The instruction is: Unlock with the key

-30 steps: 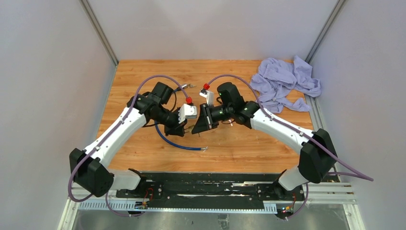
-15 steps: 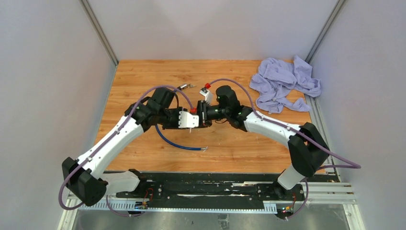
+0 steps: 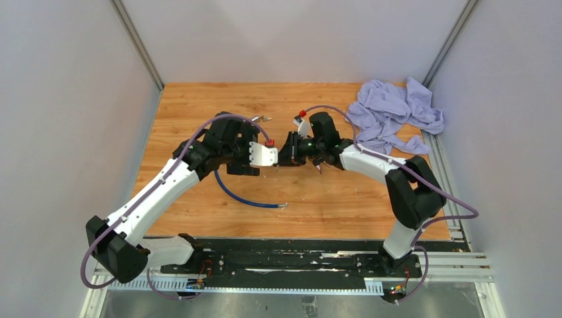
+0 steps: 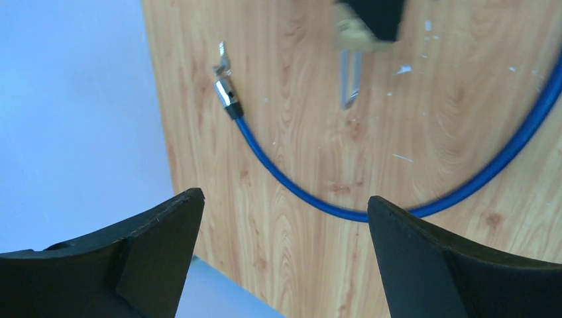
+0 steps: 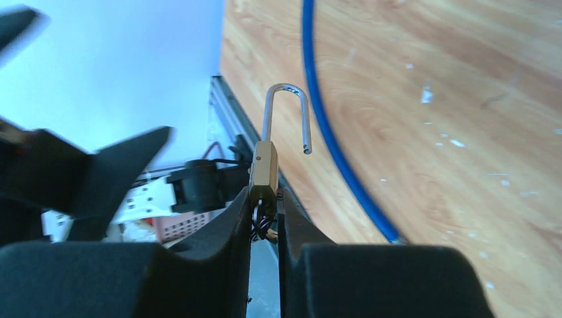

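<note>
Evidently, right gripper (image 5: 265, 199) is pinching brass padlock (image 5: 264, 169) by its body, fingers clamping both sides. Shackle (image 5: 286, 106) is pointing outward, one end hanging free, so lock is looking already opened. Arm is holding it aloft over table (image 3: 331, 199), likely keeping it steady for left gripper (image 4: 285, 205), which is gaping wide, gripping nothing, hovering near padlock. Blue cable (image 4: 331, 208) is lying on wood below. Key is hiding from view; cannot tell where.

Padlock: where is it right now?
Right wrist view: the padlock is pinched in the right gripper, shackle open, with the blue cable just behind it. The open left gripper faces it.
</note>
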Tool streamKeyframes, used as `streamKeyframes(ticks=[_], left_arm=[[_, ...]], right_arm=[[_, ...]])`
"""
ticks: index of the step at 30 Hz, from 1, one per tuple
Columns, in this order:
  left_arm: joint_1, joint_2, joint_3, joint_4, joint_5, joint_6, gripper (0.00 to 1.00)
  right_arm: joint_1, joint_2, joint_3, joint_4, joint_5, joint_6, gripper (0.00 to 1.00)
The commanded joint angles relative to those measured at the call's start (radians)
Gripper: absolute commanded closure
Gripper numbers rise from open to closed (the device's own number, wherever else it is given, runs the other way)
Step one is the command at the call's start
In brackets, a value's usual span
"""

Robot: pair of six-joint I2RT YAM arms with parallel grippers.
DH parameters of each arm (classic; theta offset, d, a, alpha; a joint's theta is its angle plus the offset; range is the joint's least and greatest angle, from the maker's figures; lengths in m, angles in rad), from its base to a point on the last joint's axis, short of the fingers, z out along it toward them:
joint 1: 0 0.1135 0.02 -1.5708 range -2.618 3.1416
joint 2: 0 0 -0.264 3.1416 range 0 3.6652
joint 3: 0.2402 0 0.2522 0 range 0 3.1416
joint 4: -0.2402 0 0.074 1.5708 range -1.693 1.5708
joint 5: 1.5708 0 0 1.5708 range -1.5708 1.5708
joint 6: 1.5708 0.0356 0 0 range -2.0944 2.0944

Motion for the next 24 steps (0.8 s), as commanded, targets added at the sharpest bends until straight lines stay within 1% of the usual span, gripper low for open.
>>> streamKeyframes(ticks=[1,6,9,14,20,24], left_arm=[[0.073,-0.013,0.069,0.041,0.014,-0.158,0.02],[0.207,-0.019,0.089,0.093,0.064,-0.293,0.02],[0.248,-0.052,0.055,0.153,0.062,-0.315,0.02],[0.251,-0.113,-0.016,0.223,0.049,-0.367,0.02],[0.252,-0.103,-0.027,0.178,0.000,-0.400,0.02],[0.255,-0.125,-0.054,0.186,-0.028,-0.398,0.02]], right_arm=[[-0.019,0.047,0.076,-0.204,0.068,-0.242,0.99],[-0.009,0.102,0.131,-0.319,0.179,-0.435,0.99],[0.000,0.107,0.111,-0.327,0.212,-0.482,0.99],[0.039,0.097,0.047,-0.307,0.251,-0.537,0.99],[0.080,0.074,-0.009,-0.295,0.305,-0.580,0.99],[0.096,0.070,-0.035,-0.293,0.336,-0.595,0.99]])
